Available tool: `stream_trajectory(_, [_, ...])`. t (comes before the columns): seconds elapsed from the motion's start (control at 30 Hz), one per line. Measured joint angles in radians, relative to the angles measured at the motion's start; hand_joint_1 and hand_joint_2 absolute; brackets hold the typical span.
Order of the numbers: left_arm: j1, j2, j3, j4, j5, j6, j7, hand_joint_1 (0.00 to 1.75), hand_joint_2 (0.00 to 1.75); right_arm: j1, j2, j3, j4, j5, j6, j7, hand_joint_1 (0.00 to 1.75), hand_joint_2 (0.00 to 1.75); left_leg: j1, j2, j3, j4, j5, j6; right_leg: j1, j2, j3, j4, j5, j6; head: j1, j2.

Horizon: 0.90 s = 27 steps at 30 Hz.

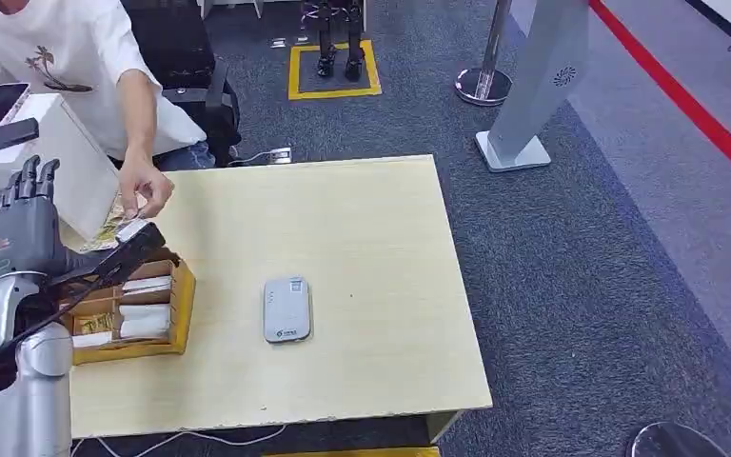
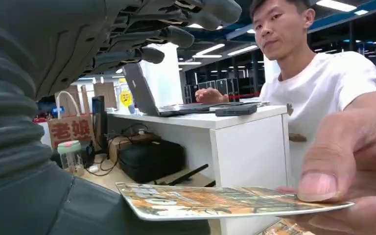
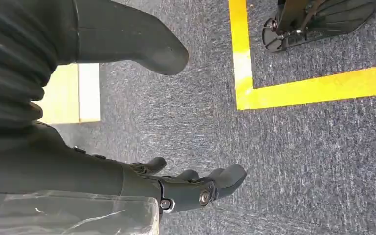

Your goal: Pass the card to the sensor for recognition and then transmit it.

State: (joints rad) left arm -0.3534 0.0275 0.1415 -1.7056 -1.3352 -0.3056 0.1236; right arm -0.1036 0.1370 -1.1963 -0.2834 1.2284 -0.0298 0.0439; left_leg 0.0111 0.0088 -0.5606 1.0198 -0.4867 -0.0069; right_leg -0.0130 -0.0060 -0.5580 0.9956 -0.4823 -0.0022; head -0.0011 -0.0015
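Glossy card [image 2: 225, 201], matt wooden table [image 1: 362, 219]

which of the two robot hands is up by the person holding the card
The left hand, raised at the table's left edge beside the person's hand, which holds out the card. The right hand hangs over the carpet.

Left hand [image 1: 21, 224] raised at frame left in head view, fingers up and apart, thumb out. Right hand [image 3: 176, 188] hangs, fingers loosely apart, empty.
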Motion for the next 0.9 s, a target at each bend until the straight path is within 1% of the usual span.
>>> stream_trajectory(0.27, [0.001, -0.003, -0.009, 0.011, 0.000, 0.000, -0.010, 0.00, 1.75, 0.000, 0.000, 0.001, 0.000, 0.001, 0.003, 0.001, 0.00, 1.75, 0.000, 0.000, 0.000, 0.000, 0.000, 0.000, 0.000, 0.000, 0.000, 0.000, 0.000, 0.000, 0.000, 0.000])
stream_trajectory(0.3, [0.001, -0.003, -0.010, 0.013, 0.000, 0.000, -0.010, 0.61, 1.75, 0.000, 0.000, 0.001, 0.000, 0.001, 0.003, 0.001, 0.00, 1.75, 0.000, 0.000, 0.000, 0.000, 0.000, 0.000, 0.000, 0.000, 0.000, 0.000, 0.000, 0.000, 0.000, 0.000])
stream_trajectory(0.33, [0.001, -0.003, -0.010, 0.013, 0.001, 0.000, -0.010, 1.31, 1.75, 0.000, 0.000, 0.002, 0.000, 0.002, 0.003, 0.001, 0.00, 1.75, 0.000, 0.000, 0.000, 0.000, 0.000, 0.000, 0.000, 0.000, 0.000, 0.000, 0.000, 0.000, 0.000, 0.000])
stream_trajectory(0.43, [0.003, -0.004, -0.010, 0.015, 0.005, -0.001, -0.012, 1.31, 1.75, 0.000, 0.000, 0.004, 0.000, 0.002, 0.003, 0.001, 0.00, 1.75, 0.000, 0.000, 0.000, 0.000, 0.000, 0.000, 0.000, 0.000, 0.000, 0.000, 0.000, 0.000, 0.000, 0.000])
stream_trajectory(0.47, [0.004, -0.003, -0.010, 0.015, 0.007, -0.001, -0.013, 1.75, 1.75, 0.000, 0.000, 0.004, 0.000, 0.002, 0.003, 0.001, 0.00, 1.75, 0.000, 0.000, 0.000, 0.000, 0.000, 0.000, 0.000, 0.000, 0.000, 0.000, 0.000, 0.000, 0.000, 0.000])
stream_trajectory(0.7, [0.012, -0.003, -0.010, 0.016, 0.008, -0.001, -0.013, 1.75, 1.75, 0.000, 0.000, 0.004, 0.000, 0.003, 0.003, 0.002, 0.00, 1.75, 0.000, 0.000, 0.000, 0.000, 0.000, 0.000, 0.000, 0.000, 0.000, 0.000, 0.000, 0.000, 0.000, 0.000])
stream_trajectory(0.9, [0.026, -0.002, -0.010, 0.016, 0.018, 0.000, -0.027, 1.75, 1.75, 0.001, 0.000, 0.016, 0.000, 0.023, 0.004, 0.005, 0.00, 1.75, 0.000, 0.000, 0.000, 0.000, 0.000, 0.000, 0.000, 0.000, 0.000, 0.000, 0.000, 0.000, 0.000, 0.000])
